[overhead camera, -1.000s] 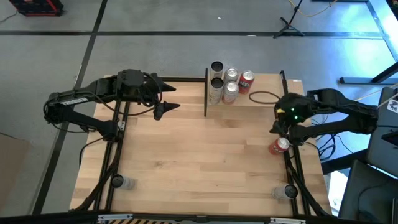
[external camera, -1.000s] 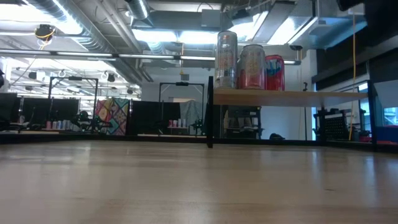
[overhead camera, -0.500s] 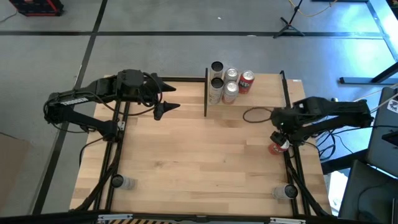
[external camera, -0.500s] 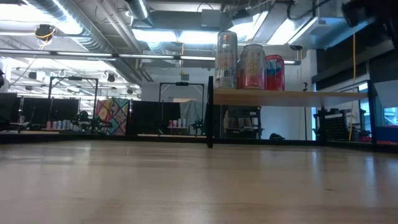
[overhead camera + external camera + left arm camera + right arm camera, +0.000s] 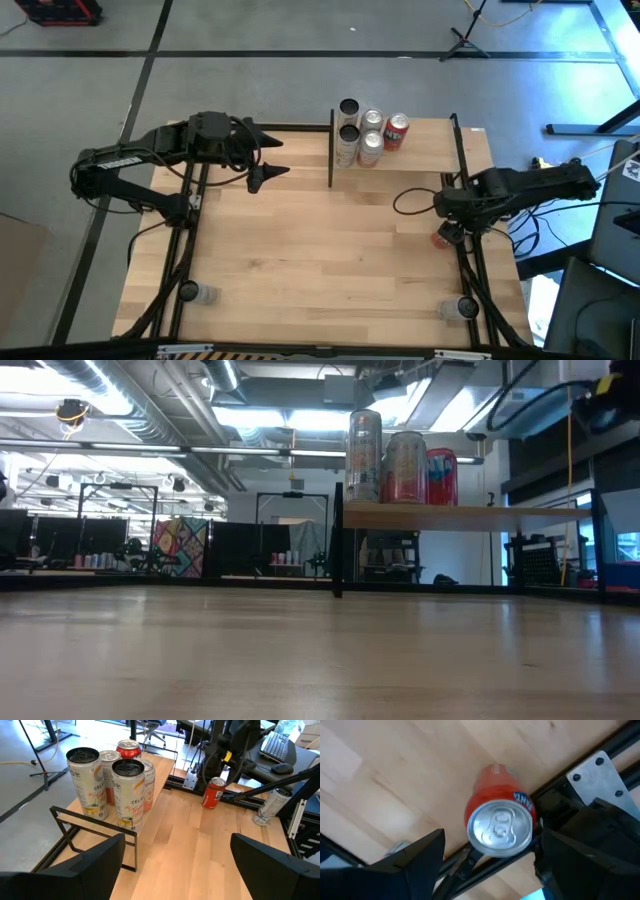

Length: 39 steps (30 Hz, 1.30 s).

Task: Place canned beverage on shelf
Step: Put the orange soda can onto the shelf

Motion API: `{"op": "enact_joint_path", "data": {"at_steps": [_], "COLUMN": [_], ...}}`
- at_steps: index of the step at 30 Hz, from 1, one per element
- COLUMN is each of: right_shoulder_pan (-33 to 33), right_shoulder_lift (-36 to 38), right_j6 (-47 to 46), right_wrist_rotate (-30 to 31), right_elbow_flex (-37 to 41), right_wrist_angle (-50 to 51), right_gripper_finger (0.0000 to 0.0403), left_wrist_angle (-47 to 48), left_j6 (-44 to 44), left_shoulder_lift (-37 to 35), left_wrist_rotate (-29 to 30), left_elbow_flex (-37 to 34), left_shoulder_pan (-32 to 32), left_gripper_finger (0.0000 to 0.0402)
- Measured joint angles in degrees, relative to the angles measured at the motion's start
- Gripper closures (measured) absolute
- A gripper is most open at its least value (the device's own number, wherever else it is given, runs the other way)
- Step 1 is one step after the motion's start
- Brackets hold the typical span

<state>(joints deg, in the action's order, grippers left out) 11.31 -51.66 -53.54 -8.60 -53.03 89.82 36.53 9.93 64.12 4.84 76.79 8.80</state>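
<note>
The right gripper (image 5: pixel 452 228) hung directly above an upright red soda can (image 5: pixel 445 238) that stood at the table's (image 5: pixel 300 250) edge at about 3 o'clock, just beside the black frame rail (image 5: pixel 470 262). In the right wrist view the can's silver top (image 5: pixel 501 827) sat between the two dark fingers (image 5: pixel 417 852), which were spread wide and not touching it — the can was not grasped.

The shelf (image 5: pixel 420 145) was at about 12 o'clock to 1 o'clock on the table, a raised light-wood board with thin black posts (image 5: pixel 331 148) at its sides. Five cans stood on it, at its left end: two tall pale cans with orange print (image 5: pixel 129 792), two silver-topped cans (image 5: pixel 372 120) and one red can (image 5: pixel 397 130). In the low view three of them (image 5: pixel 404 466) showed in a row on the board (image 5: pixel 460 515).

A loop of dark cable (image 5: pixel 415 200) lay over the table between the shelf and the right arm.

The left gripper (image 5: pixel 268 157) waited at about 10 o'clock, its fingers (image 5: pixel 95 865) fully apart and holding nothing — it pointed toward the shelf.
</note>
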Motion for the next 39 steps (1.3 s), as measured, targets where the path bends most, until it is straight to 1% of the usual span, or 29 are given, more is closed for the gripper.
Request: {"op": "enact_joint_path", "data": {"at_steps": [8,15,23,28,34,36,39], "right_shoulder_pan": [0.0,0.0,0.0,0.0,-0.1,-0.1,-0.1], "right_shoulder_lift": [-2.1,-3.8,-6.6,-9.6,-12.3,-12.3,-12.3], "right_j6": [-0.3,-0.1,-0.2,-0.1,0.0,0.0,-0.3], "right_wrist_rotate": [0.5,-1.5,-3.0,-3.5,-6.0,-6.0,-6.0], "right_elbow_flex": [3.1,6.4,6.7,6.9,7.6,7.6,7.6], "right_wrist_angle": [0.3,-2.4,-4.0,-4.4,-5.1,-5.2,-5.0], "right_gripper_finger": [0.0084,0.0084,0.0084,0.0084,0.0084,0.0089,0.0117], "left_wrist_angle": [0.0,0.1,0.4,0.4,0.3,0.3,0.3], "left_j6": [0.0,0.0,0.0,0.0,0.0,0.0,0.0], "left_shoulder_lift": [0.0,0.0,0.0,0.0,0.0,0.0,0.0], "left_wrist_rotate": [0.0,0.0,0.0,0.0,0.0,0.0,0.0], "left_elbow_flex": [0.0,0.0,0.0,0.0,0.0,0.0,0.0], "left_shoulder_pan": [0.0,0.0,0.0,0.0,0.0,0.0,0.0], "left_gripper_finger": [0.0051,0.0051,0.0051,0.0051,0.0051,0.0051,0.0051]}}
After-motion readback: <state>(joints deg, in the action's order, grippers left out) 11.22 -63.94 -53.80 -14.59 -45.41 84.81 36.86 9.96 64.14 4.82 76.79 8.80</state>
